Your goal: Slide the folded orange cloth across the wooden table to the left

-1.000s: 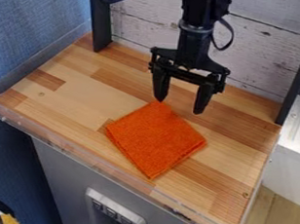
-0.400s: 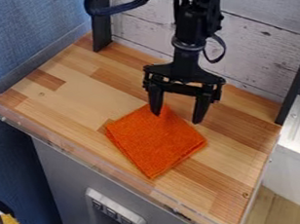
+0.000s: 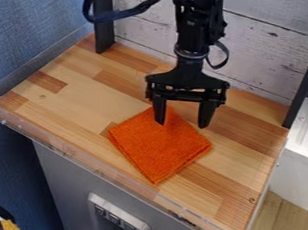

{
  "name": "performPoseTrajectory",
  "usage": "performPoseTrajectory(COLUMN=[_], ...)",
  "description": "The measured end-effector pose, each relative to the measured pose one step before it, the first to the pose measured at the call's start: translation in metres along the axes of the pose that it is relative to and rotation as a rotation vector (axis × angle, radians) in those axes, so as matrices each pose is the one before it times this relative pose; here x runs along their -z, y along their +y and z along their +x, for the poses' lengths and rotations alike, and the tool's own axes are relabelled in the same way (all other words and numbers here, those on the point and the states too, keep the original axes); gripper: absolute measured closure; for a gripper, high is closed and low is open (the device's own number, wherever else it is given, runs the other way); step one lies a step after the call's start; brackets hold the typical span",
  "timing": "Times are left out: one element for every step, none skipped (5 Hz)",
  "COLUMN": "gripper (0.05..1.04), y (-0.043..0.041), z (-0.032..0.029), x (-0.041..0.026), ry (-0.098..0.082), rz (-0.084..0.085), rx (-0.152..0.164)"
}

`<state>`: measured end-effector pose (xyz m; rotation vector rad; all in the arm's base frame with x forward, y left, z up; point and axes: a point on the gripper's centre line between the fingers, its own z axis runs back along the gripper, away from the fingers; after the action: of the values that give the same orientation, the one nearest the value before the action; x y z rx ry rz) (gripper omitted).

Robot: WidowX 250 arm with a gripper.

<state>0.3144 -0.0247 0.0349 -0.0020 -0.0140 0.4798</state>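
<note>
The black gripper (image 3: 181,124) hangs over the far part of the orange cloth, its two fingers spread apart with nothing held between them. Its left finger overlaps the cloth's back corner in the view, and the right finger stands just beyond the cloth's back right edge. Whether the fingertips touch the cloth or the wood, I cannot tell. Folded into a square, the orange cloth (image 3: 158,146) lies flat on the wooden surface (image 3: 84,99), turned so that one corner points toward the front.
A low clear rim (image 3: 105,174) runs along the front edge. Dark posts (image 3: 103,23) stand at the back left and right, before a whitewashed plank wall (image 3: 268,53). A white ridged unit (image 3: 307,141) is beyond the right edge.
The gripper has come down and toward the front, slightly left, with its left finger now over the cloth's back corner. The cloth has not visibly moved.
</note>
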Motion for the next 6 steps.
performPoseTrajectory(gripper=[0.085,0.085,0.085,0.12,0.392,0.699], y=[0.00357,0.00222,0.00682,0.00738,0.00248,0.00142], z=[-0.00297,-0.00303,-0.00703,-0.00518,-0.00049,0.00025], x=[-0.00497,0.00113,-0.00334,0.00154,0.00078,0.00076], ry=[-0.0162,-0.0006,0.0005,0.0125,0.0038,0.0026], rz=[-0.0032,0.0009,0.002,0.009,0.0027,0.0018], rx=[-0.0292,-0.0204,-0.0067,-0.0106,-0.0015,0.0016])
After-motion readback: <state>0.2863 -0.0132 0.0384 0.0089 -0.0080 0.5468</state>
